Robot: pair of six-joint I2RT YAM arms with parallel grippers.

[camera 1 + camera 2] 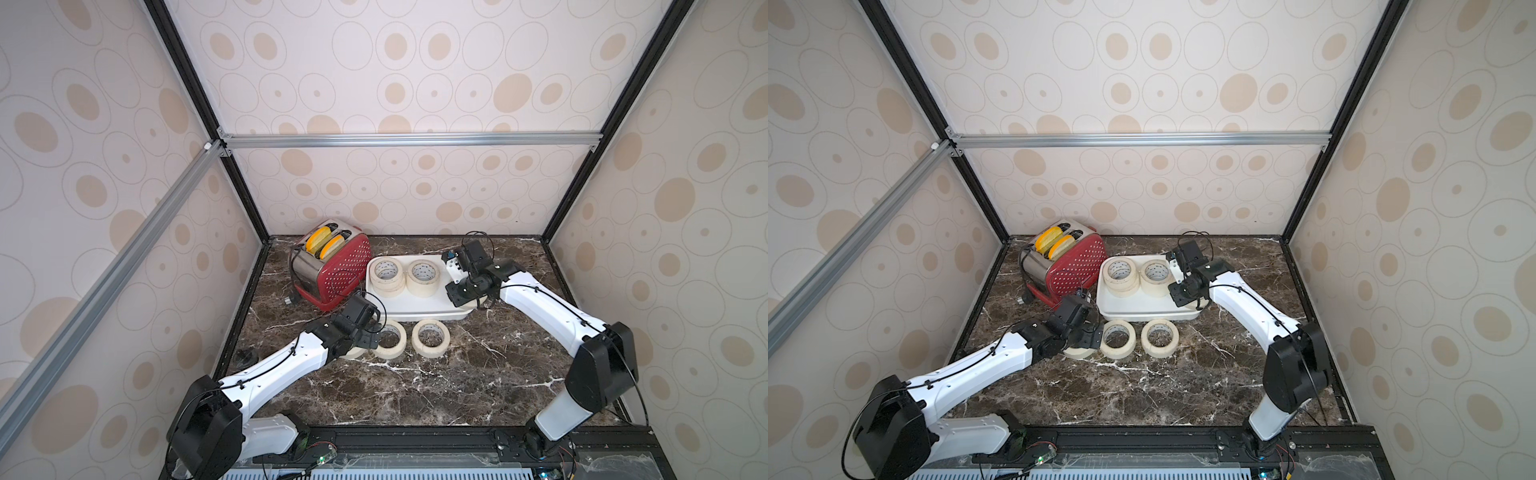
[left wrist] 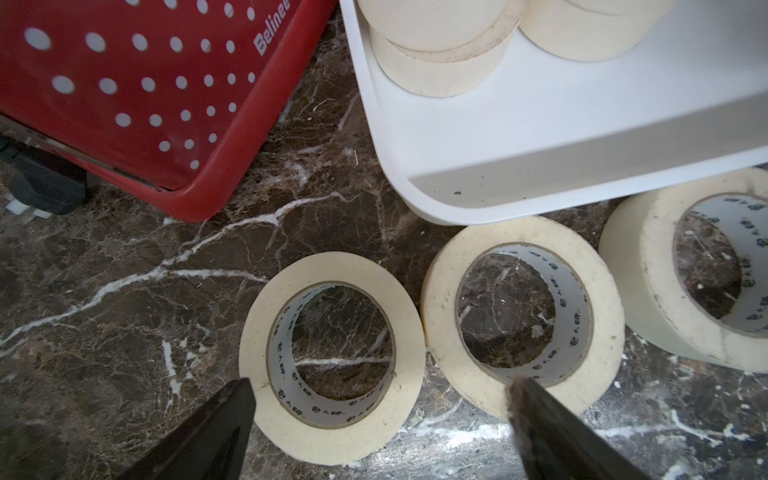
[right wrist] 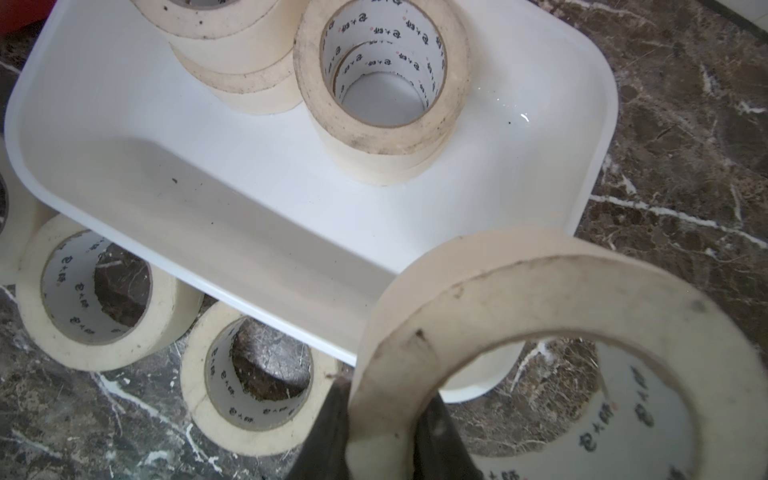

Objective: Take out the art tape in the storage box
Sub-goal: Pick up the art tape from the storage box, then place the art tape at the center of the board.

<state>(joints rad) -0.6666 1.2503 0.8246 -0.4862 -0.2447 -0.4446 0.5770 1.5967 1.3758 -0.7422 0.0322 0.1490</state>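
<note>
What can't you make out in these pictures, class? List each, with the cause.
Top views: the left arm hides most of one table roll.
Right wrist view: the frame edge cuts off the held roll.
Left wrist view: the edge cuts off the stacks in the box.

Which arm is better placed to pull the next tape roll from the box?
Probably left: the left end effector is open and empty beside the storage box, while the right end effector is shut on a tape roll.
</note>
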